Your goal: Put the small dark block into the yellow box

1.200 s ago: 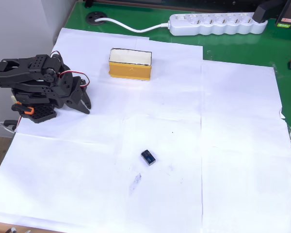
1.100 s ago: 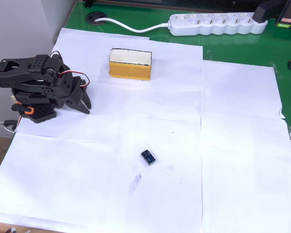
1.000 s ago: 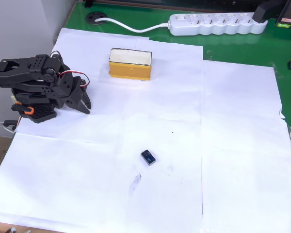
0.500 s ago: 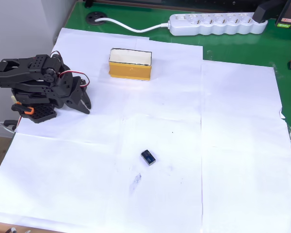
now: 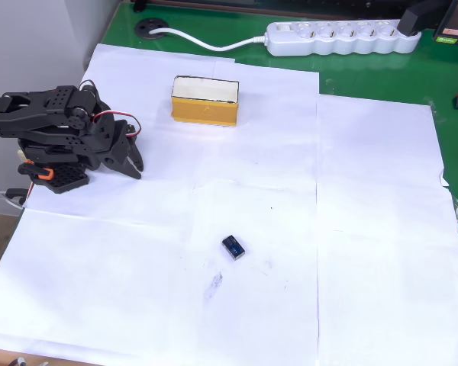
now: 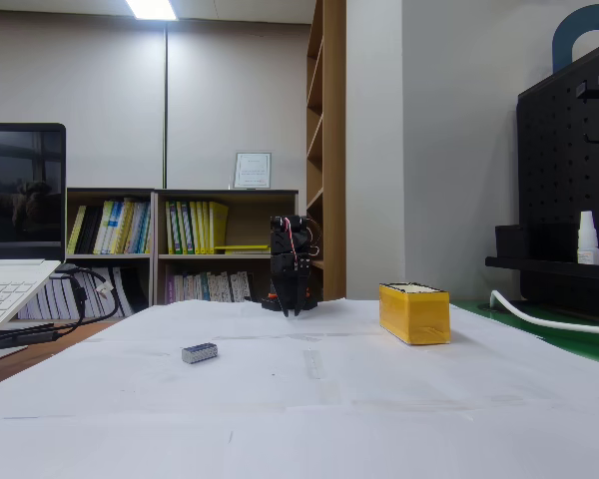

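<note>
Green table [image 5: 366,72] spread with white paper sheets [image 5: 366,229]

On the paper: the yellow box [image 5: 204,101] toward the far side in the overhead view; the small dark block [image 5: 233,247] well apart from it, nearer the middle; the black arm's base [image 5: 57,174] at the left edge; a white power strip [image 5: 340,36] lies on the bare green beyond the sheets; a laptop [image 6: 5,284] sits at the fixed view's left.

One small dark block [image 5: 233,247], one yellow box [image 5: 205,101]

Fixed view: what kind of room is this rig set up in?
Probably an office or lab workspace: bookshelves full of books stand behind the table, a laptop sits at the left edge, and a black pegboard hangs on the right.
</note>
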Robot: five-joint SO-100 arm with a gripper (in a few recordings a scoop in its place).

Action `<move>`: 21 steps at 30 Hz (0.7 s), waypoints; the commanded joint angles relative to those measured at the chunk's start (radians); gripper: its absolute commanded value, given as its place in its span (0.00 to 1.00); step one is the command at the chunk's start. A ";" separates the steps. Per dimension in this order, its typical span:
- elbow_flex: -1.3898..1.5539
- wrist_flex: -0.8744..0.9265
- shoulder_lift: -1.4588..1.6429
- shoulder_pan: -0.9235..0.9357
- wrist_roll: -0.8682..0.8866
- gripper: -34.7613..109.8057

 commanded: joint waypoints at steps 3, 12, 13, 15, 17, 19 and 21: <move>0.015 0.089 -0.020 -0.049 -0.046 0.26; 0.132 0.009 0.158 -0.041 0.032 0.26; 0.195 -0.005 0.229 -0.041 0.057 0.26; 0.336 -0.029 0.374 -0.055 0.150 0.26; 0.479 -0.055 0.515 -0.067 0.233 0.26; 0.617 -0.060 0.655 -0.061 0.284 0.26; 0.732 -0.058 0.767 -0.055 0.324 0.26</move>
